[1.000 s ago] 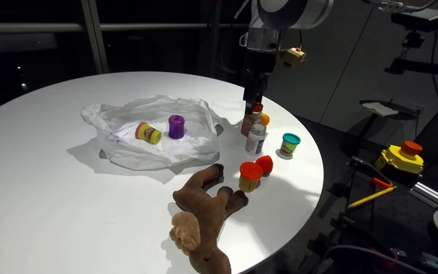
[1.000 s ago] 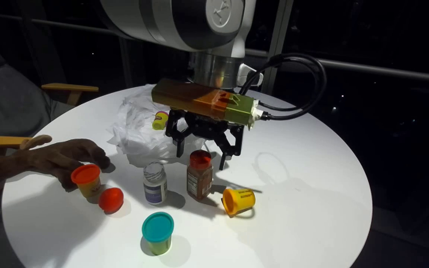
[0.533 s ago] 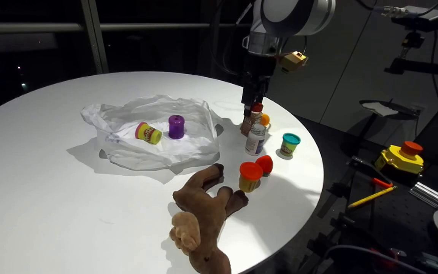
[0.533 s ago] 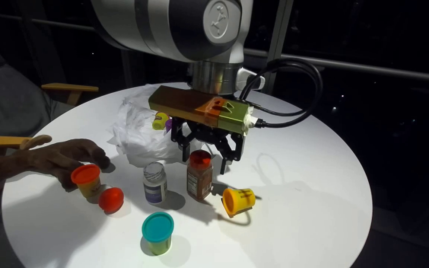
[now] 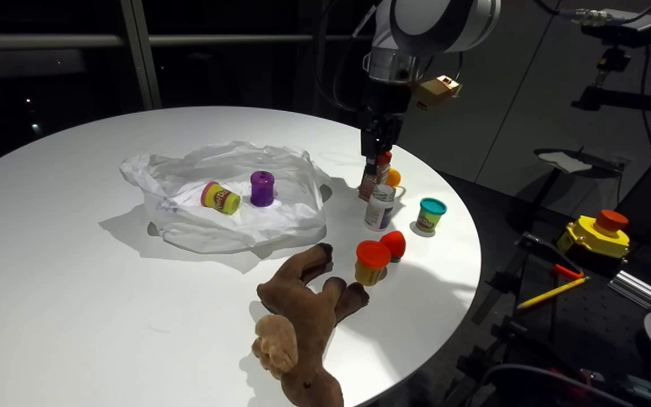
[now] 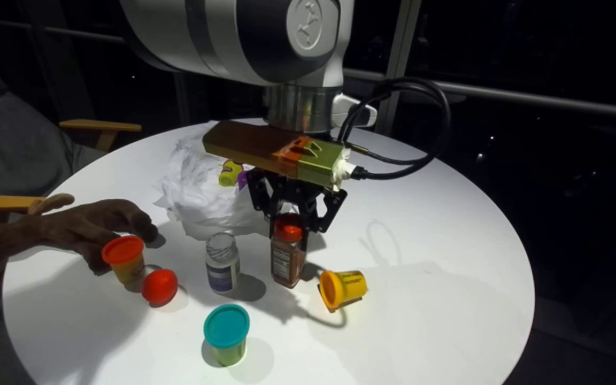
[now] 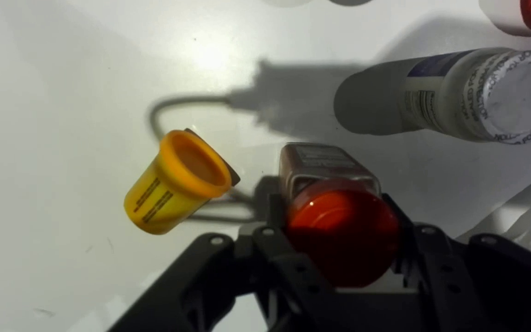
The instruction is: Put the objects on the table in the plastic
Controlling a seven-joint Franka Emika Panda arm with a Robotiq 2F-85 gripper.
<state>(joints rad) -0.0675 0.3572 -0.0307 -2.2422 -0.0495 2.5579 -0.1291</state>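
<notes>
While the jaws pinch a red-capped, square-sided brown bottle, a wrinkled white plastic bag lies nearby

- Your gripper is snug on the red-capped bottle — the white bottle stands just beside, a slim gap between them.
- Opposite, the yellow cup lies on its side; past it you get open tabletop.
- Between bottles and plastic bag runs a bare lane — the bag's raised wall borders it.
</notes>
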